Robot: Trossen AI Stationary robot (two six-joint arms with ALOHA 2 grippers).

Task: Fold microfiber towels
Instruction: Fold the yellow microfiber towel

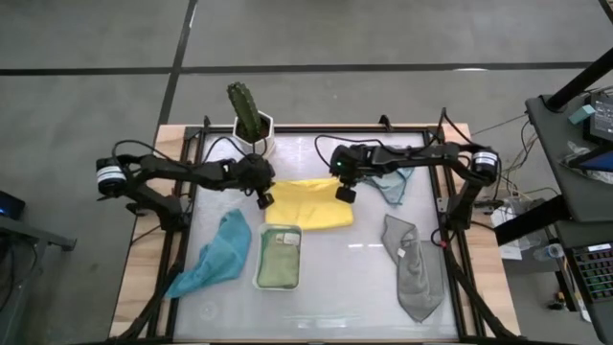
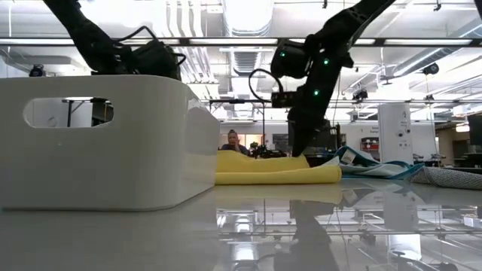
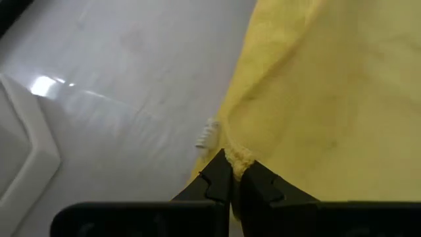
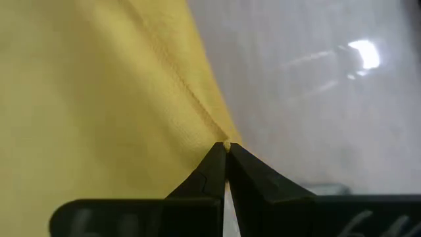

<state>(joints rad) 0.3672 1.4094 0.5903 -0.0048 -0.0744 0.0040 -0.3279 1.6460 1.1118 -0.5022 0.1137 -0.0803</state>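
Observation:
The yellow towel (image 1: 308,203) lies in the middle of the table, doubled over on itself; the low view shows its layered near edge (image 2: 275,175). My left gripper (image 1: 265,199) is shut at its left side and my right gripper (image 1: 345,193) at its right side. A teal towel (image 1: 215,257) lies crumpled at the near left, a grey towel (image 1: 414,268) at the near right, and a light blue towel (image 1: 393,182) at the far right. A pale green towel (image 1: 278,259) sits folded in the white tray (image 1: 261,251). My left gripper (image 3: 231,164) pinches a hemmed corner (image 3: 237,155) at the yellow towel's left side between its two fingertips, slanting down from the left; one layer or several, I cannot tell. The rest of the towel lies on the table. My right gripper (image 4: 225,148) pinches the corner (image 4: 222,139) at the yellow towel's right side between its fingertips, slanting down from the right. The cloth spreads away from the fingers, and the towel's body rests on the table.
A potted cactus (image 1: 249,115) stands at the far edge behind my left arm. The white tray (image 2: 98,143) fills the left of the low view and hides my left gripper there. A black frame (image 1: 450,192) borders the white tabletop.

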